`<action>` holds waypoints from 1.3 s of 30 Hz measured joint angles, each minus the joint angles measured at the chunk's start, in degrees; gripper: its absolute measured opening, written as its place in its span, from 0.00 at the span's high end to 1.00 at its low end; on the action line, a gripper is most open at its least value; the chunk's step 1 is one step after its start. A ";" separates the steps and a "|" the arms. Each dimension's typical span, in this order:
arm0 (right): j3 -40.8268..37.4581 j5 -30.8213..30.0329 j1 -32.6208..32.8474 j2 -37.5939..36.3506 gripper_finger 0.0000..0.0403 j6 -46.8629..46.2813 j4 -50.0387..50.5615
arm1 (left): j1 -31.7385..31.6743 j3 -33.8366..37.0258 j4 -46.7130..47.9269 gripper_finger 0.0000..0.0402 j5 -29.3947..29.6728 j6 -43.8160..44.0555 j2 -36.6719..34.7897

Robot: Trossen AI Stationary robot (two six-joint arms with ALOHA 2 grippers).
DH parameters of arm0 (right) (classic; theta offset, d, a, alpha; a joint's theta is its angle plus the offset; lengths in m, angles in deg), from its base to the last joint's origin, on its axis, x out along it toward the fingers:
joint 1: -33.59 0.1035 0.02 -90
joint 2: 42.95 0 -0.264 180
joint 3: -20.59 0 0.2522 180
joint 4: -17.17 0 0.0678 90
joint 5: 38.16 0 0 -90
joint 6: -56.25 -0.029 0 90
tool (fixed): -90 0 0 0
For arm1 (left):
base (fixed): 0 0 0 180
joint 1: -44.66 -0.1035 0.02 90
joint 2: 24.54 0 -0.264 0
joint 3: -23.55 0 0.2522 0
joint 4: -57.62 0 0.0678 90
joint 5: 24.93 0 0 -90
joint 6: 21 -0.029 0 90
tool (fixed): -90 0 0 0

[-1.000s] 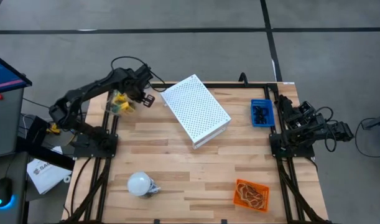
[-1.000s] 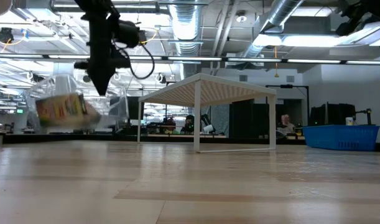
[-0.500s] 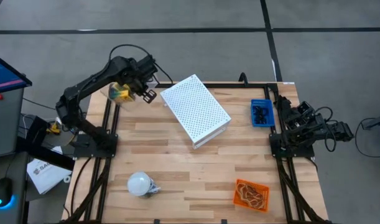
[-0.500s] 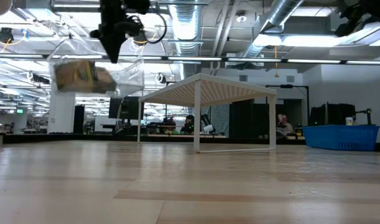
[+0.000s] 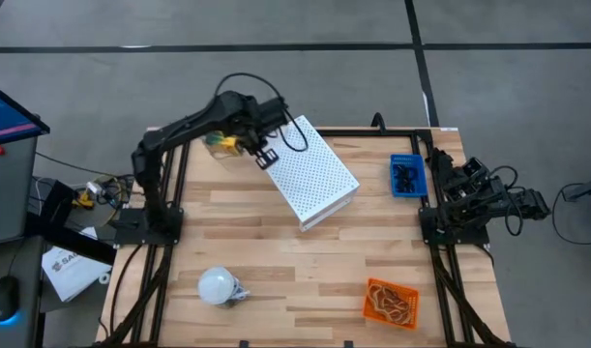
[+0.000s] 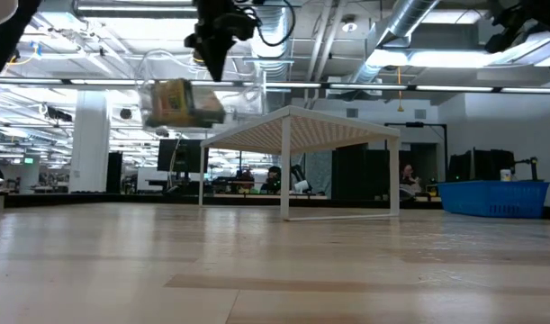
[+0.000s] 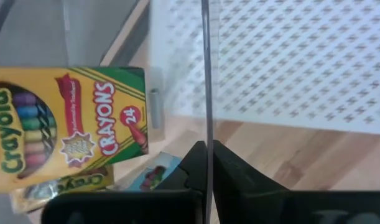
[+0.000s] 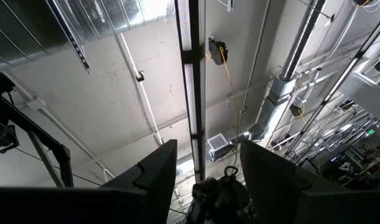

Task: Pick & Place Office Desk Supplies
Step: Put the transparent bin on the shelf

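Even, bright overhead lighting falls on the pale wooden worktop, with only soft, faint shadows beside the white perforated box. At table height, long ceiling light strips glare white above that box, and the near worktop looks soft. Close up, the crayon box is sharp; the perforated surface behind it blurs.

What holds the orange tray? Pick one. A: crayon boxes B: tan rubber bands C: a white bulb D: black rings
B: in the high view the orange tray holds a tangle of tan rubber bands; nothing else lies in it.
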 joint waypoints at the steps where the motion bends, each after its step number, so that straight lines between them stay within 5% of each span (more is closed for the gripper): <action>1: 0.00 0.00 0.00 0.00 0.57 0.00 0.01 | 0.75 -1.02 0.22 1.00 0.02 0.14 1.00; 13: 0.00 0.17 0.00 0.00 0.57 -0.66 0.00 | 8.61 -6.88 0.21 1.00 1.48 0.61 5.96; 29: 0.00 0.13 0.00 0.02 0.57 -1.49 0.99 | 10.43 -9.80 0.47 1.00 3.74 -1.15 7.65; 39: 0.00 0.00 -0.04 0.02 0.57 -1.51 1.54 | 12.21 -9.69 0.38 1.00 5.77 -10.00 10.53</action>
